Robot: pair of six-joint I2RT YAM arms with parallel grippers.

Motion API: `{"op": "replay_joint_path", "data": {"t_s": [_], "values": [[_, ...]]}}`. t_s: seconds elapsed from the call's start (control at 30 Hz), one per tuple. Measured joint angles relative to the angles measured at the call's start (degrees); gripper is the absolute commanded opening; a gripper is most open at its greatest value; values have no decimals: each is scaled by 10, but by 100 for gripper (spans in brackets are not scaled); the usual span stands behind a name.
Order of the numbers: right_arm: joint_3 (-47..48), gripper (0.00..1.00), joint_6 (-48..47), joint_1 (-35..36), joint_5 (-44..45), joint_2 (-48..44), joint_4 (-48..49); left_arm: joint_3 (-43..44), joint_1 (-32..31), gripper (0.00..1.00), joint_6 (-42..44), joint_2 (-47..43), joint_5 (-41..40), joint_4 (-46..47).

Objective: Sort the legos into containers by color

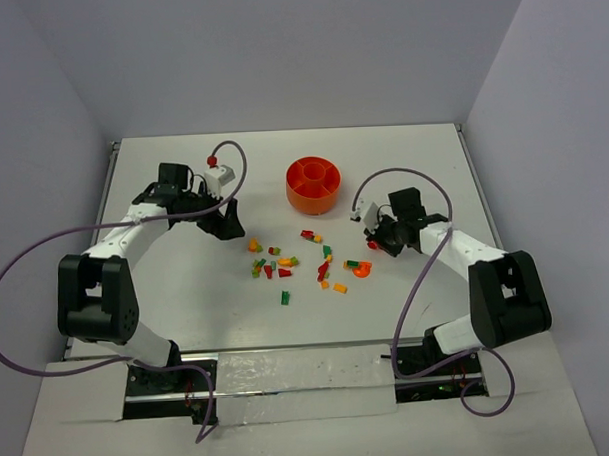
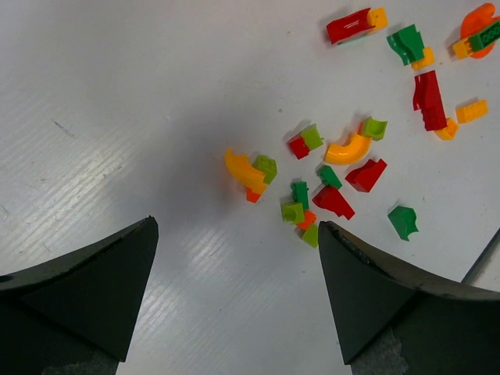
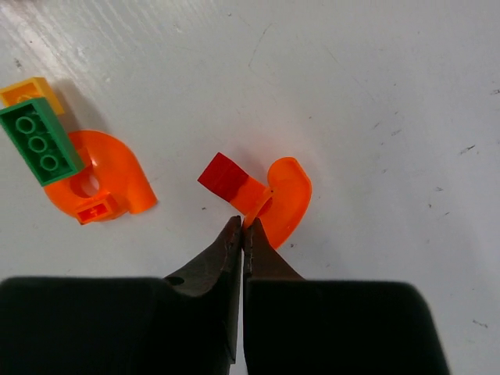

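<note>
The round orange bowl with its divided containers stands at the back middle of the table. Several small red, green, orange and yellow legos lie scattered in front of it. My right gripper is shut, its tips pinching the thin edge of a curved orange lego with a red piece joined to it. Whether that lego is off the table I cannot tell. Left of it lies an orange curved piece under a green brick. My left gripper hangs open over bare table left of the pile.
White walls close the table at the back and both sides. Purple cables loop from each arm. A yellow brick lies beside the green one.
</note>
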Motion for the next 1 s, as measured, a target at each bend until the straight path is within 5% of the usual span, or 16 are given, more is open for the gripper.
{"op": "replay_joint_path", "data": {"t_s": [0.43, 0.73, 1.0], "values": [[177, 0, 213, 39, -130, -16, -82, 14, -48, 76, -148, -62, 54, 98], [203, 0, 382, 103, -166, 12, -64, 17, -182, 65, -212, -39, 48, 160], [202, 0, 457, 147, -156, 22, -46, 17, -221, 58, -269, 8, 46, 195]]}}
